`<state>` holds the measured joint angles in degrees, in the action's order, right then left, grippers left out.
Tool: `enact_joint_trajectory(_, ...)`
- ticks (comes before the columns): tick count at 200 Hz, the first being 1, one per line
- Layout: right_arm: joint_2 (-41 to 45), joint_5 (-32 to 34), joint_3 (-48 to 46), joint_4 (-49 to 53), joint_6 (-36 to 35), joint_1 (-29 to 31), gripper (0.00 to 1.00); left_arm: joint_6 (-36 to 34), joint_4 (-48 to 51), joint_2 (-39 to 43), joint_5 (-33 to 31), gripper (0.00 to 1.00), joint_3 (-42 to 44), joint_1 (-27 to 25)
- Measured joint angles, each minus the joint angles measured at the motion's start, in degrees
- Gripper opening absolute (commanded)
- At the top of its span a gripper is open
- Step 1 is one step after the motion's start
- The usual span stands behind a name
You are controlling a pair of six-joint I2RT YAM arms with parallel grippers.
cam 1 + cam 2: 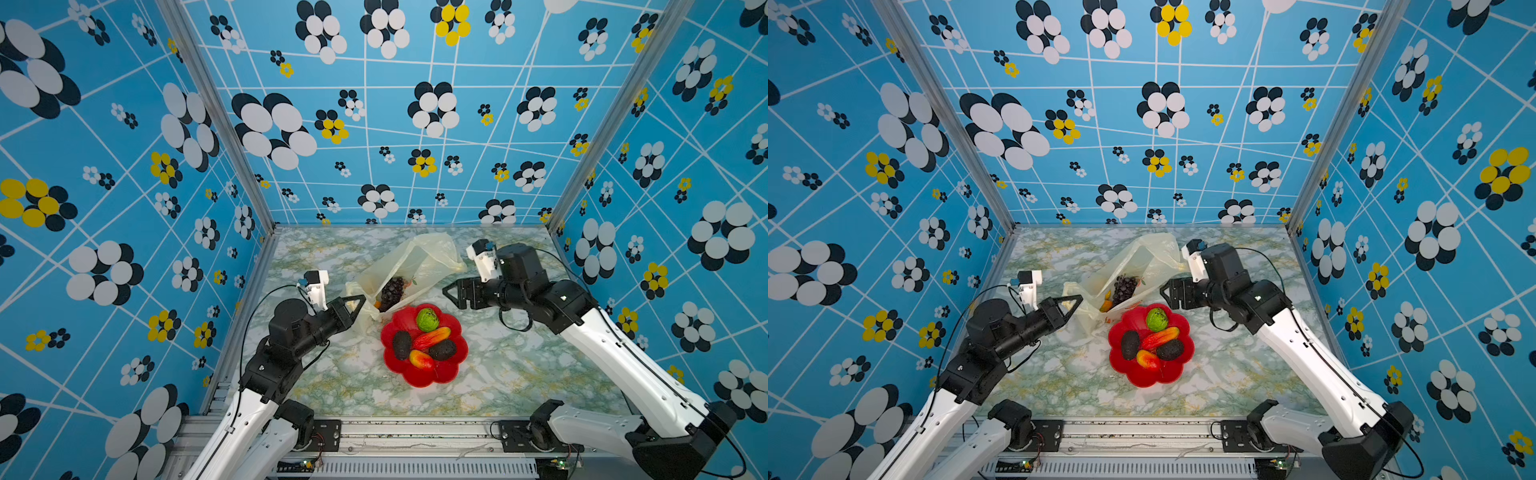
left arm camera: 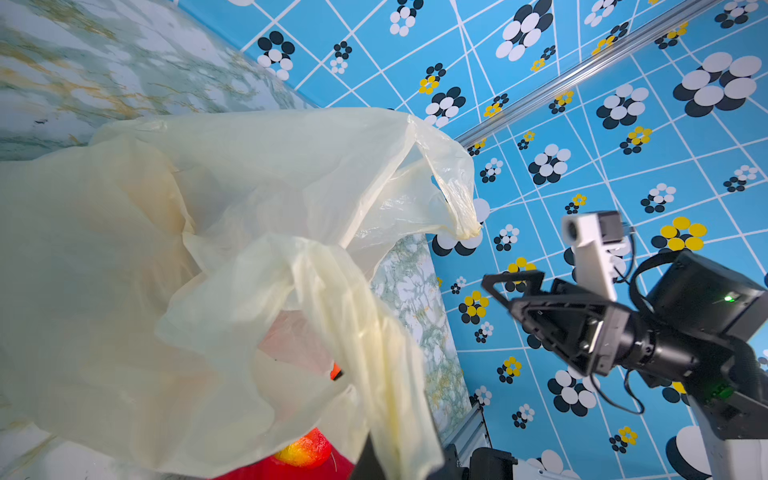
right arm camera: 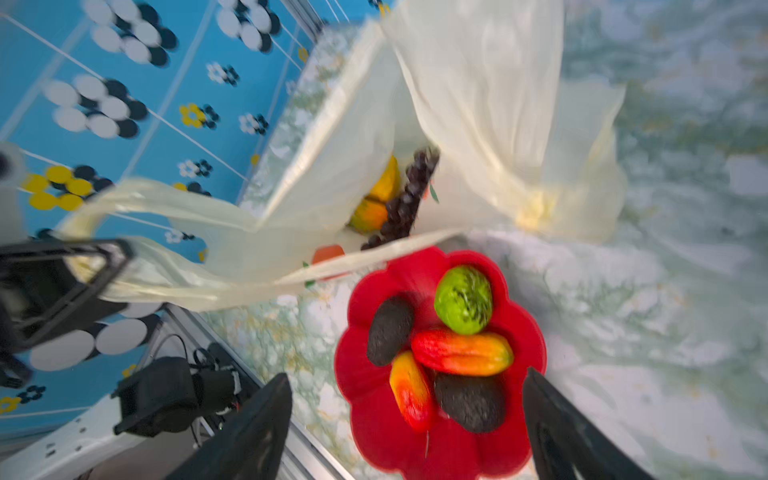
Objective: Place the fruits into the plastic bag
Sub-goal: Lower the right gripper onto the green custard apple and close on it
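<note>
Top views: bag on the table, middle, toward the far edge, mouth facing the plate, which sits centre, nearer the front edge. Grapes already in the bag. On the plate: green fruit, two avocados, two mangoes. Left gripper clamped shut on the bag's near handle, holding the mouth open. Right gripper hangs just right of the bag, off the plate; jaw spread unclear from up here.

Left wrist: about half bag film, thin, crumpled, see-through. Right gripper across the table, nothing in it. Left jaws barely in shot.

Right wrist, blurry: right jaws wide apart, empty, plate below. This view shows a third mango in the bag beside the grapes, and the handle running into the left gripper.

Handling, my guess: bag is limp and slippery and would slump if the handle is let go, so take handles or rim. The fruits look light and firm. Avocados are rough, easy to pinch across the narrow width. Mangoes are smoother; take the top one first.
</note>
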<state>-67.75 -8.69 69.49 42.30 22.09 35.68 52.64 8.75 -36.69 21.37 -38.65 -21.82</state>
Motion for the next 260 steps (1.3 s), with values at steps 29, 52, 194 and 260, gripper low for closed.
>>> enact_joint_trajectory(29, -1.7, 2.2, -6.5, 0.6, 1.8, 3.4, 0.87, 0.0, 0.0, 0.0, 0.0, 0.00, 0.0, -0.3)
enact_joint_trajectory(52, -7.3, 3.1, -6.8, -1.8, 2.3, 4.3, 0.87, 0.0, 0.1, 0.3, -0.1, 0.00, 0.0, -0.8)
enact_joint_trajectory(194, -34.2, 8.4, 5.8, -4.0, -2.4, 5.8, 0.89, -0.2, 0.5, 1.4, -1.5, 0.00, 0.0, -1.2)
enact_joint_trajectory(260, -37.6, 8.4, 7.4, -3.5, -3.5, 5.8, 0.83, -0.4, 0.5, 1.3, -1.5, 0.00, 0.0, -1.2)
